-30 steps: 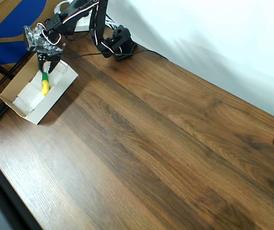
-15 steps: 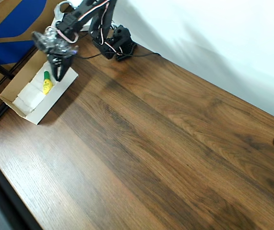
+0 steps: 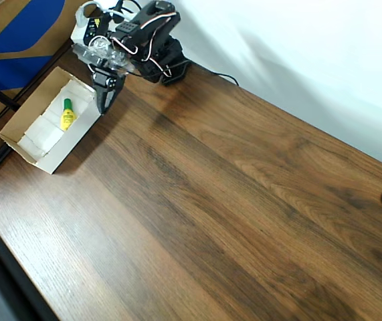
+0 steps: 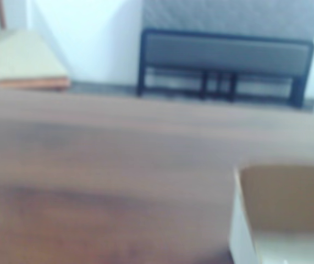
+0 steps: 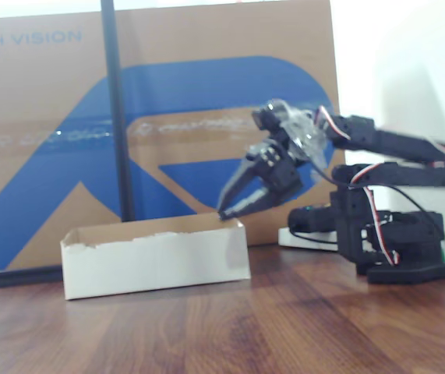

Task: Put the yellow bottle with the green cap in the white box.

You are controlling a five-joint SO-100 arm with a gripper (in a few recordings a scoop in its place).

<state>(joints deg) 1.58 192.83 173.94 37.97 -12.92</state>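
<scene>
Lying in white box [image 3: 17,139]: yellow bottle [image 3: 66,118] | jaws beside box, empty, nearly closed

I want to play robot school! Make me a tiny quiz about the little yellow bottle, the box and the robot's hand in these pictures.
1. True or false: the yellow bottle with the green cap lies inside the white box.
2. In the overhead view, the robot's hand is: A) gripping the bottle, B) empty, just past the box's right edge, C) flat on the table.
3. Fill in: behind the box in the fixed view stands a brown-and-____ carton.

Key: 1 true; 2 B; 3 blue.
</scene>
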